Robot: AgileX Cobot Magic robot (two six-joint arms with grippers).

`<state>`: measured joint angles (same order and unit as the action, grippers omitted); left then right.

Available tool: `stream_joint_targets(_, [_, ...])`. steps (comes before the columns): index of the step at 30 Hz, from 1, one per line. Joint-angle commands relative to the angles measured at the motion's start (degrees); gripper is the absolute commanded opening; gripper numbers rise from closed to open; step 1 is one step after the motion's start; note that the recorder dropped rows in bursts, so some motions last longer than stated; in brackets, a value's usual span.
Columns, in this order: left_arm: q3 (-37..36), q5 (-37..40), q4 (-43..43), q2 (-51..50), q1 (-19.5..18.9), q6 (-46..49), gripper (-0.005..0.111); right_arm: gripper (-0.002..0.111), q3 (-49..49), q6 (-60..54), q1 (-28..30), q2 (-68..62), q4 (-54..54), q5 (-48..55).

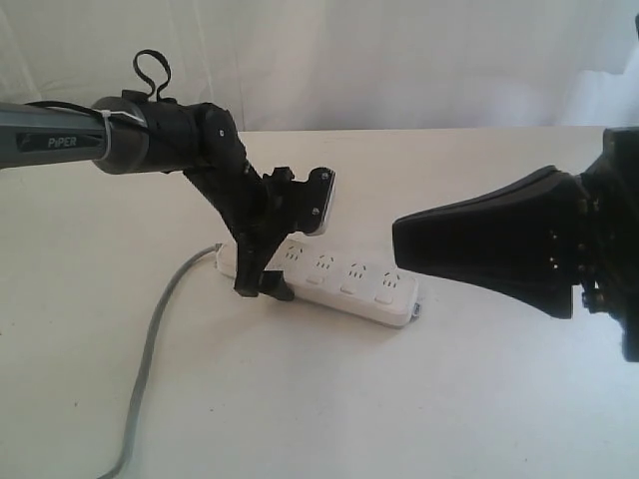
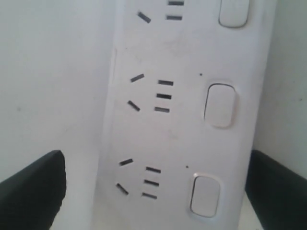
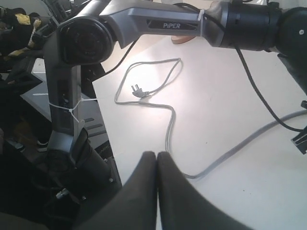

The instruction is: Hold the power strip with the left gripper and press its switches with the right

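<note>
Cord (image 1: 150, 359) trails over the worktop (image 1: 349, 419) from the near edge to the strip (image 1: 351, 275), which lies flat mid-worktop with its switches (image 1: 347, 290) in a row along the near side. Left pincer (image 1: 264, 289) hovers over the strip's cord end, fingers apart and straddling its width, one of them clear of the edge. Right pincer (image 1: 398, 239), fingers pressed together, hangs by the other end.

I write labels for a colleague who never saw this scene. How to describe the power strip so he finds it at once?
On the white table, look under the black left gripper of the arm marked PIPER. There lies the power strip, a long flat white bar; only it carries dark socket slots, white buttons and a grey cord.
</note>
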<state>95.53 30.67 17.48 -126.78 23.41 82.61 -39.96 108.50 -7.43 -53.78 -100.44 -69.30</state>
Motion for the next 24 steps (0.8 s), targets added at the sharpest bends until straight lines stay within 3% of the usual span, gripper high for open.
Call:
stream_joint_targets(1, [-2.27,5.58,-6.76,-6.27,0.63,-4.35,0.105,0.0,0.11,-0.21,-0.13,0.03,0.5,-0.09])
stream_joint_targets(6, [-3.05,10.38,-11.33,-7.56,0.63,-13.66,0.103,0.0,0.11,-0.21,-0.13,0.03,0.5,-0.32])
stream_joint_targets(9, [-4.49,13.14,-12.91,-9.36,0.63,-17.89,0.092,0.0,0.11,-0.21,-0.13,0.03,1.33,-0.67])
stream_joint_targets(15, [-7.01,18.61,-13.13,-12.23,0.66,-19.84,0.036,0.0,0.11,-0.21,-0.13,0.03,3.8,-0.67])
stream_joint_targets(16, [-7.14,20.71,-13.58,-12.49,0.66,-19.96,0.016,0.0,0.11,-0.21,-0.13,0.03,3.8,-0.67])
stream_joint_targets(18, [-7.14,25.95,-14.82,-12.49,0.66,-19.96,0.0,0.0,0.11,-0.21,-0.13,0.03,3.8,-0.67])
stream_joint_targets(21, [-7.66,33.39,-15.84,-11.67,0.66,-20.25,0.0,0.0,0.11,-0.69,-0.13,0.03,2.02,0.81])
stream_joint_targets(24, [-8.46,36.16,-18.03,-9.14,0.66,-20.78,0.0,0.0,-0.22,-4.23,-0.13,-1.07,0.5,11.31])
